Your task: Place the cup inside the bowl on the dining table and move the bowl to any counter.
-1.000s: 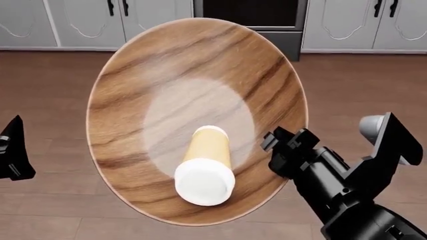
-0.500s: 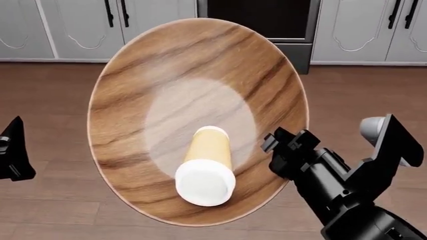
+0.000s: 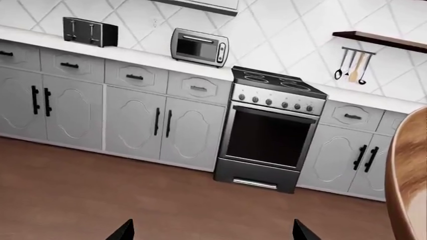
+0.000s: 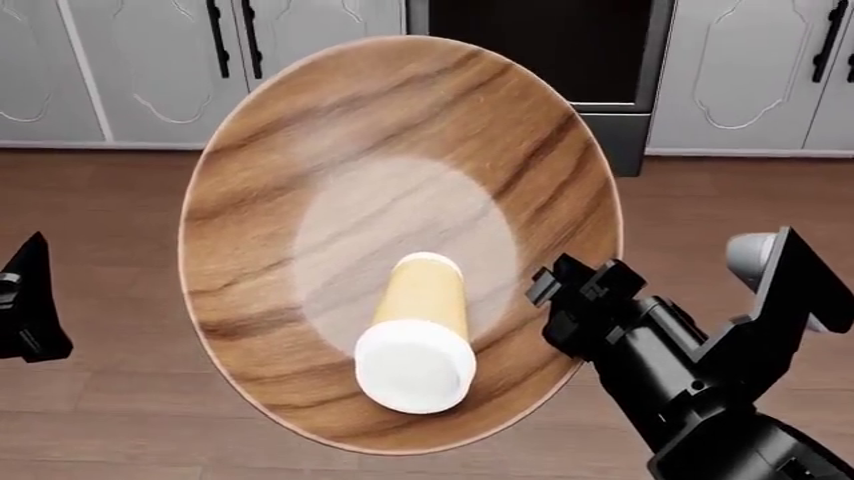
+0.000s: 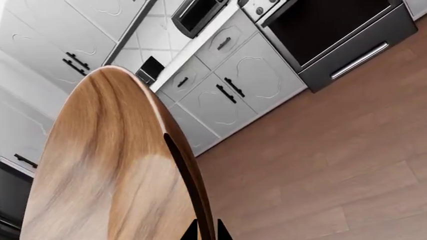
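Note:
The wide wooden bowl (image 4: 400, 200) hangs tilted in the air above the floor, its inside facing the head camera. The tan cup (image 4: 416, 335) with its white lid lies on its side inside the bowl, lid toward the low edge. My right gripper (image 4: 558, 292) is shut on the bowl's right rim; in the right wrist view the gripper (image 5: 205, 232) pinches the thin rim of the bowl (image 5: 100, 165). My left gripper (image 4: 27, 300) stays apart at the left, open and holding nothing (image 3: 213, 232). The bowl's edge (image 3: 408, 180) shows beside it. The dining table is out of view.
Ahead stands a kitchen counter (image 3: 143, 56) carrying a toaster (image 3: 90, 31) and a microwave (image 3: 199, 46), above grey cabinets (image 3: 133, 120). A black oven (image 3: 270, 135) sits between the cabinets. Brown wooden floor (image 4: 107, 200) lies below the bowl.
In the head view the cabinets and oven have drifted right and down. The bowl, the cup and both grippers keep their places relative to one another.

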### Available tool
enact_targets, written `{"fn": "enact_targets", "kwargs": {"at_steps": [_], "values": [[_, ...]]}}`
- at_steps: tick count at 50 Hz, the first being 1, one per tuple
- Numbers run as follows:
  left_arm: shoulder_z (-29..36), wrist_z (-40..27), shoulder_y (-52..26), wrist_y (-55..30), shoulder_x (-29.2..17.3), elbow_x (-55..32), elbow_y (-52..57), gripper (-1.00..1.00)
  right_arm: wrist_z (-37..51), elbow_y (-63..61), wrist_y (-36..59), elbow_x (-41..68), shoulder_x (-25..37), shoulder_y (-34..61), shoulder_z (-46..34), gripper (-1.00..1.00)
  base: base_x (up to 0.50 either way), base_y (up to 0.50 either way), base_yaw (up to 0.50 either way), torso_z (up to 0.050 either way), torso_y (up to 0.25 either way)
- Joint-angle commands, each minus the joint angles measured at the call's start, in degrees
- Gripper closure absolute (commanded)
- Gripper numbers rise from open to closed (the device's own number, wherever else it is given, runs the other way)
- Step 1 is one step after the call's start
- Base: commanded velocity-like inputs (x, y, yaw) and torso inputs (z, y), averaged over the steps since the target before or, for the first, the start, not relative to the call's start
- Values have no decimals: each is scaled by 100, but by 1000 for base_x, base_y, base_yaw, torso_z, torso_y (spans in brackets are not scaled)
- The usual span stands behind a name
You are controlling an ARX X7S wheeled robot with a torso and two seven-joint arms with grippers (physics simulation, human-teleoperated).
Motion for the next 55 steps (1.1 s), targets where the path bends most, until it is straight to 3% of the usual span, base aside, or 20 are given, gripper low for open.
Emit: {"fn": "enact_targets", "kwargs": {"at_steps": [1, 55], "values": [[-20, -4, -28, 51, -11, -10, -33, -100, -47, -56, -38, 85, 15, 37, 45, 100, 500, 134, 0, 0, 10], [48, -58, 17, 148, -132, -26, -25, -100, -47, 17, -105, 50, 70, 53, -91, 100, 500, 198, 0, 0, 1]]}}
